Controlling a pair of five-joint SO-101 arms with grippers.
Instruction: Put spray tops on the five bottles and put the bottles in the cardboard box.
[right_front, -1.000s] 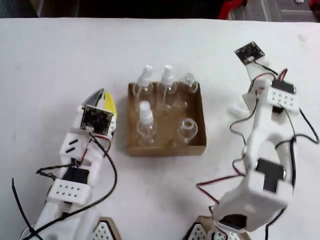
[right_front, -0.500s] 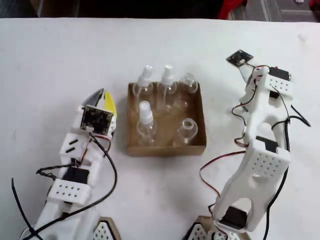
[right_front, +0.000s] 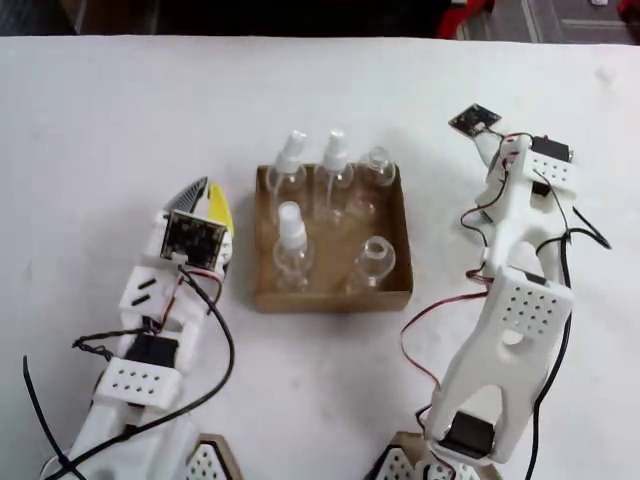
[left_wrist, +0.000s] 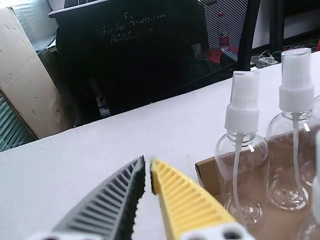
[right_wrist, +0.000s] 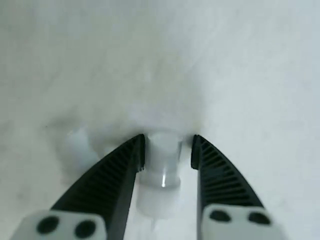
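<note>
— As the box stands mid-desk, what does it hold?

— Five bottles, all upright. Three carry tops: the back-left bottle, the back-middle bottle and the front-left bottle. Two have bare necks: the back-right bottle and the front-right bottle.

— Left hand?

— The left hand lies just left of the box, tips toward its back-left corner. Its fingers are together, with nothing between them.

— Right hand?

— The right hand is right of the box and apart from it, pointing down at the desk. Its fingers are spread, one on each side of a loose top on the desk. One finger meets the top and the other shows a gap, so it is not clamped.

— Anything else near that top?

— A white piece lies just beside it, too blurred to name.
</note>
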